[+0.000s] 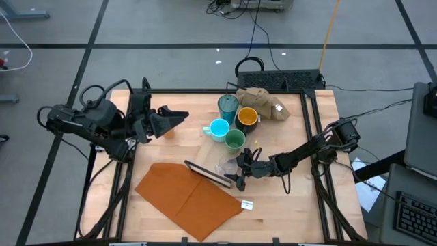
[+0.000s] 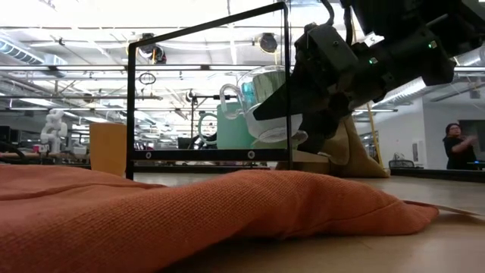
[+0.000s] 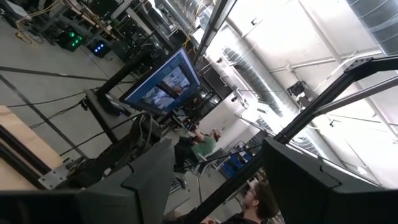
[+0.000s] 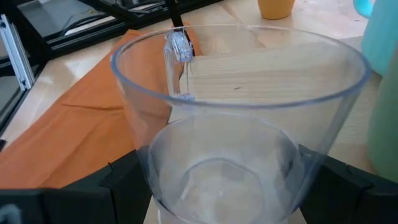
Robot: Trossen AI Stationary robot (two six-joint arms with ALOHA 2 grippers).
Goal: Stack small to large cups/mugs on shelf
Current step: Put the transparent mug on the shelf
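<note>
Clearly the right gripper (image 1: 240, 171) is holding the clear glass (image 4: 239, 124) between its fingers above the table, at five o'clock from the green cup (image 1: 235, 140), risking slippage since smooth glass offers little grip.

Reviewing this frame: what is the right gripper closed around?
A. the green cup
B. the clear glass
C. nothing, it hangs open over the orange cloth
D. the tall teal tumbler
B. The right wrist view shows the clear glass filling the space between the right gripper's fingers, and the low view shows it lifted off the table; the green cup and teal tumbler stand untouched.
</note>
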